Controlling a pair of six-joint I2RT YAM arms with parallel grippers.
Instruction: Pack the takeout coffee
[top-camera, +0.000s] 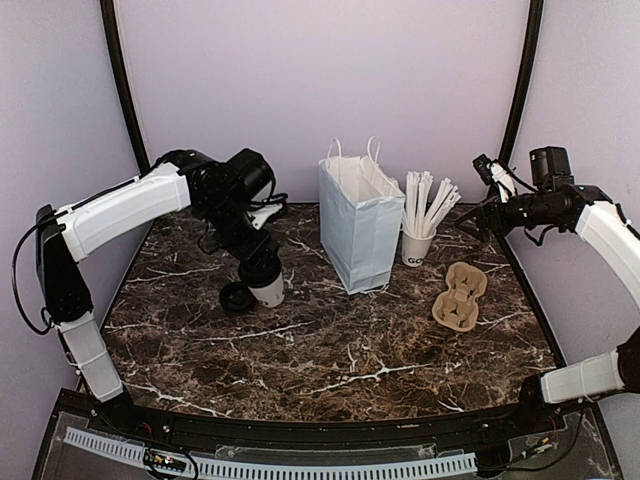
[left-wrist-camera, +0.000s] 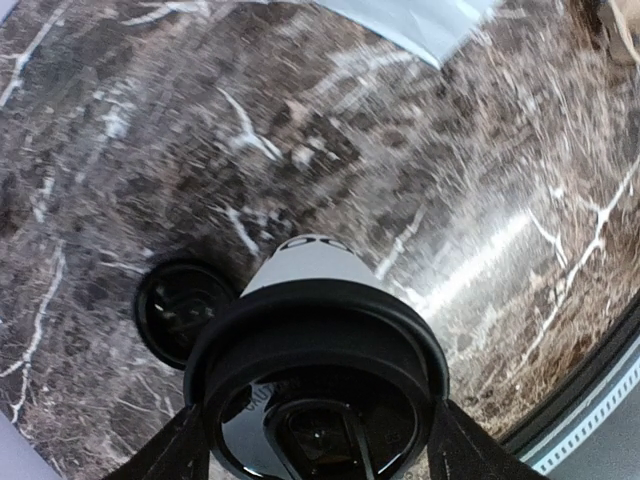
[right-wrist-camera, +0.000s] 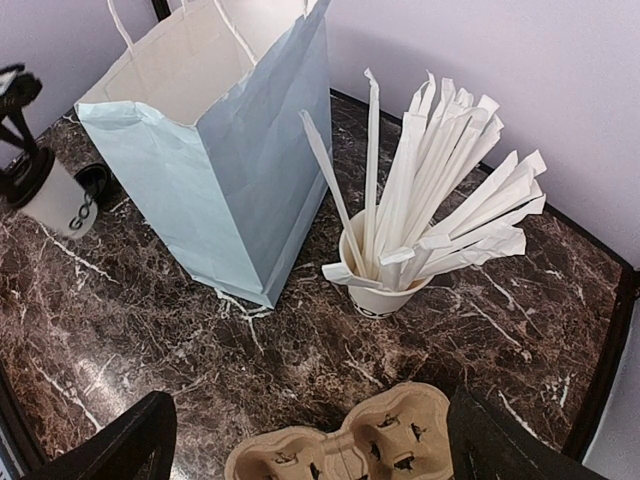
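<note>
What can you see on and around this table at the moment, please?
coffee: one, white with a black top, left of centre, tilted
loose lid: one, black, flat on the table beside the coffee
bag: one, pale blue, upright and open, back centre
straw cup: one, white, right of the bag
sticks: a bundle, white, standing in the straw cup
carrier: one, brown, in front of the straw cup
table: one, dark marble
left gripper: one, black, closed on the coffee at its top
right gripper: one, black, open, in the air at back right
</note>
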